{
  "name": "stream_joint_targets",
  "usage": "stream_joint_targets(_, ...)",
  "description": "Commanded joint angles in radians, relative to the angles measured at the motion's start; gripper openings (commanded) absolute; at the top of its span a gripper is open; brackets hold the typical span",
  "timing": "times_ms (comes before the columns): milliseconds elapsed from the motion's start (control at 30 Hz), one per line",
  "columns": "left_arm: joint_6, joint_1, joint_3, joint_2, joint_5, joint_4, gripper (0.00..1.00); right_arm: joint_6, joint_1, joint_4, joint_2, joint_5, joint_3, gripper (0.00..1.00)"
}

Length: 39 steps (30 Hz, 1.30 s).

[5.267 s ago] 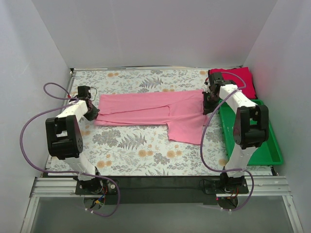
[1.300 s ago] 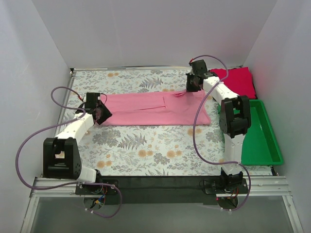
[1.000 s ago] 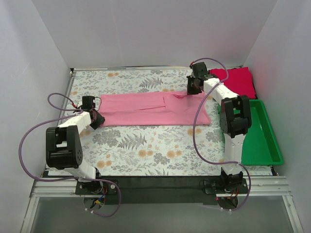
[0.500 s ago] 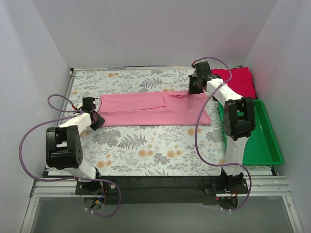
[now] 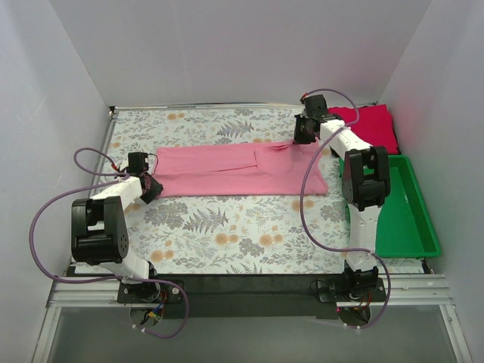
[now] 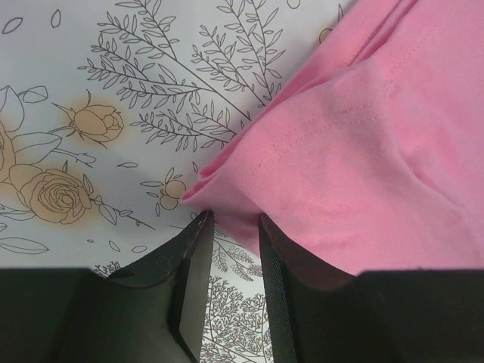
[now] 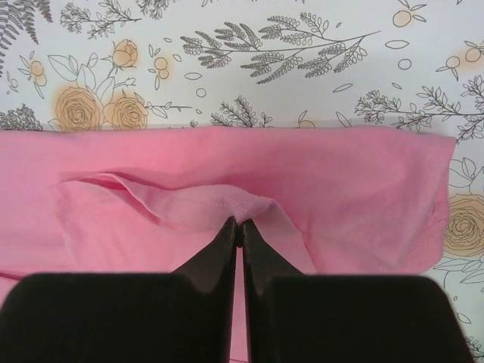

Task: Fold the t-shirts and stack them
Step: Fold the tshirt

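Pink t-shirt [image 5: 242, 170] half folded: long band across floral cloth [image 5: 227, 227]; crimson t-shirt [image 5: 370, 125] folded at far right.
Right gripper [image 7: 240, 224] pinching a pleat just inside band's far edge, left gripper [image 6: 233, 219] slightly spread at left corner (not clamped, seemingly); crosswise folds and stacking left.

My left gripper [image 6: 233, 227]: its two black fingers [image 6: 190, 287] stand slightly apart, tips at the folded corner of the light pink cotton t-shirt [image 6: 363, 151]. That corner reaches into the mouth of the gap. Below it, the white floral-printed table cloth [image 6: 91, 91] shows between the fingers and spreads left of the shirt. A stitched hem runs along the shirt's edge.
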Motion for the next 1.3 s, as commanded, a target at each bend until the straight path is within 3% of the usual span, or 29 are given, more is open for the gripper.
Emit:
stream_joint_targets(0, 0.0, 0.006, -0.03, -0.023, -0.016, -0.021, 0.31, 0.01, -0.005, 0.028, -0.027, -0.024, 0.015, 0.09)
stream_joint_targets(500, -0.006, 0.006, -0.033, -0.048, -0.014, -0.025, 0.31, 0.004, -0.007, 0.026, -0.242, -0.124, -0.192, 0.09)
stream_joint_targets(900, -0.01, 0.006, -0.025, -0.057, -0.014, -0.035, 0.31, 0.03, -0.01, 0.023, -0.27, -0.118, -0.408, 0.11)
stream_joint_targets(1167, -0.012, 0.006, -0.013, -0.066, -0.007, -0.041, 0.31, -0.054, -0.001, 0.003, -0.32, -0.118, -0.362, 0.35)
stream_joint_targets(1267, -0.009, 0.006, -0.001, -0.075, 0.0, -0.051, 0.33, -0.085, 0.017, 0.006, -0.334, -0.133, -0.324, 0.36)
